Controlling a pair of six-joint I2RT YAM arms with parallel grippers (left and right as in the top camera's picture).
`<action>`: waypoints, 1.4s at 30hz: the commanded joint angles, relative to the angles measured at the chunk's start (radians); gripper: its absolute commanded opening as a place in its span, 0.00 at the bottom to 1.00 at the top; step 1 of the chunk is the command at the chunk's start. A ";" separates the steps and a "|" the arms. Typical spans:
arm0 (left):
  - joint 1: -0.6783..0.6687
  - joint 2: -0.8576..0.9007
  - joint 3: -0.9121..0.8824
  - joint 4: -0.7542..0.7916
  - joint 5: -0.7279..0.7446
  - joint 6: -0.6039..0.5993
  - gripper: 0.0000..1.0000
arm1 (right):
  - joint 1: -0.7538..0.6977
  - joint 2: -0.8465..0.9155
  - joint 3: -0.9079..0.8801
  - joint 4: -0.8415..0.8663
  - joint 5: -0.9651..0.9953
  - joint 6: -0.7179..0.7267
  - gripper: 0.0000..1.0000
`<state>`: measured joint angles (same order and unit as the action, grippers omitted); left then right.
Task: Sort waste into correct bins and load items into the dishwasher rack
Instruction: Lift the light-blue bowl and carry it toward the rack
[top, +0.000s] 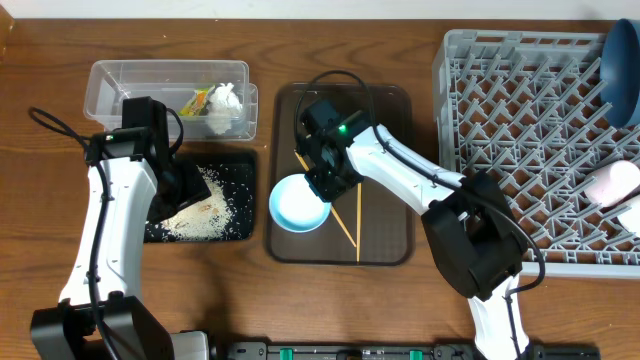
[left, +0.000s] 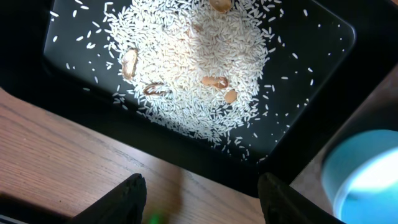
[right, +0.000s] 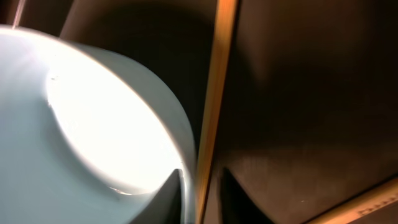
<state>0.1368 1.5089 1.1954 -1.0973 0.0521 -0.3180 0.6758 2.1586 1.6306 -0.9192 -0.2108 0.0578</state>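
The pale blue bowl (top: 299, 203) sits at the left edge of the brown serving tray (top: 385, 100). My right gripper (top: 325, 185) is closing on its rim: in the right wrist view one finger is inside the bowl (right: 93, 112) and the other outside, at the jaws (right: 199, 177), with a chopstick (right: 217, 81) running between them. Two chopsticks (top: 350, 215) lie on the tray. My left gripper (top: 185, 185) is open and empty (left: 202, 186) over the black tray (top: 240, 160) holding rice scraps (left: 186, 62). The wrapper (top: 198, 100) and tissue (top: 225, 100) lie in the clear tub (top: 110, 80).
The grey dishwasher rack (top: 520, 100) stands at the right, holding the dark blue plate (top: 622, 60), a pinkish cup (top: 612, 182) and a white cup (top: 632, 212) along its right side. Bare wooden table lies in front of the black tray (left: 62, 155).
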 joint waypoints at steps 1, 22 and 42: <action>0.004 -0.007 0.002 -0.006 -0.012 -0.009 0.61 | 0.006 0.013 -0.005 0.022 0.001 0.009 0.11; 0.004 -0.007 0.002 -0.005 -0.012 -0.009 0.61 | -0.151 -0.154 0.235 -0.040 0.418 0.019 0.01; 0.004 -0.007 0.002 -0.005 -0.012 -0.009 0.61 | -0.526 -0.207 0.230 0.293 1.248 -0.111 0.01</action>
<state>0.1368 1.5089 1.1954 -1.0988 0.0521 -0.3180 0.1944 1.9499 1.8530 -0.6342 0.9184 -0.0174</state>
